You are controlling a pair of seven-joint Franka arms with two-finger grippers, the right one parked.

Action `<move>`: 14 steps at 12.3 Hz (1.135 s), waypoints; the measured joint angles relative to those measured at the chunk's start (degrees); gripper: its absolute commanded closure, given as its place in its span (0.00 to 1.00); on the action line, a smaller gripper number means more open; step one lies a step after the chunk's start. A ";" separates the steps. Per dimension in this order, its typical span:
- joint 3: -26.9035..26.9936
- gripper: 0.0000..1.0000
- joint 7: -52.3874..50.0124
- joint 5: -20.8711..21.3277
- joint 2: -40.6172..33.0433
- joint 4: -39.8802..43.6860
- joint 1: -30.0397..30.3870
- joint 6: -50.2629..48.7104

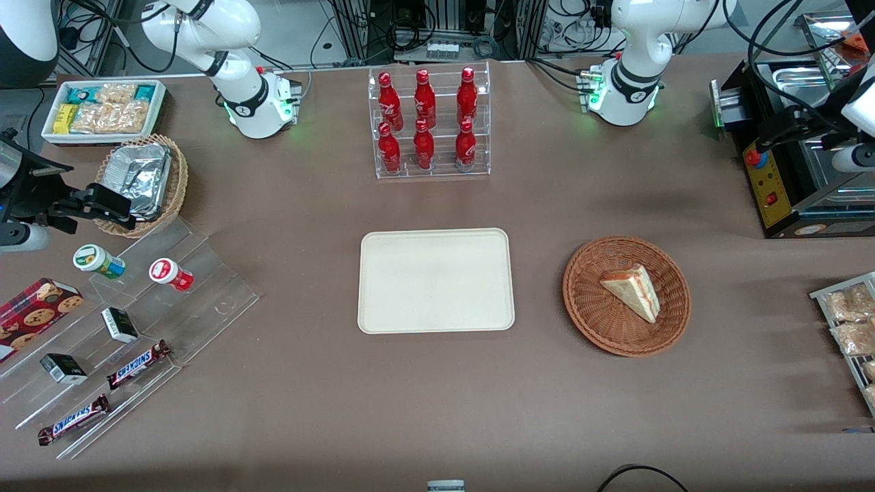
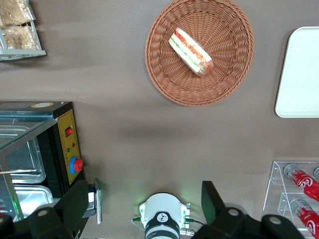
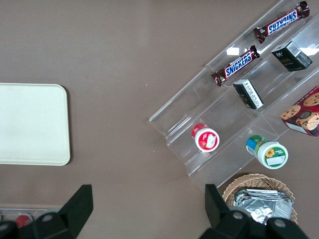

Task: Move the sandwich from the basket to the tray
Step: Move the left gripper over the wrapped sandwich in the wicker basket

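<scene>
One sandwich in basket, tray beside, gripper fingers apart

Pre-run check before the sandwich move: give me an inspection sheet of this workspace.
Surface: brown table, no spills seen.
Sandwich: sandwich lies in the reddish-brown basket, untouched.
Tray: tray beside the basket, toward the parked arm's end, bare.
Clutter: red bottles in a clear rack, farther from the front camera than the tray; Snickers bars, cups and boxes on a clear stepped stand; tan basket of foil trays; snack bin; bagged snacks at the working arm's end.
Tool: left tool, fingers open, high above the table near its arm's base, holding nothing.
Cables: black cable at the table's near edge.
Surroundings: black machine with red button.
</scene>
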 measured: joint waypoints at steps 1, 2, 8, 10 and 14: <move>0.09 0.00 -0.01 0.00 0.52 0.39 0.00 0.27; 0.31 0.00 -0.01 -0.02 0.81 0.53 0.02 0.92; 0.82 0.00 -4.49 2.39 8.97 -0.82 0.11 6.63; 0.60 0.00 -13.22 3.19 11.98 -4.47 -0.17 12.93; 0.43 0.00 -33.75 0.39 15.65 -8.77 -0.70 22.27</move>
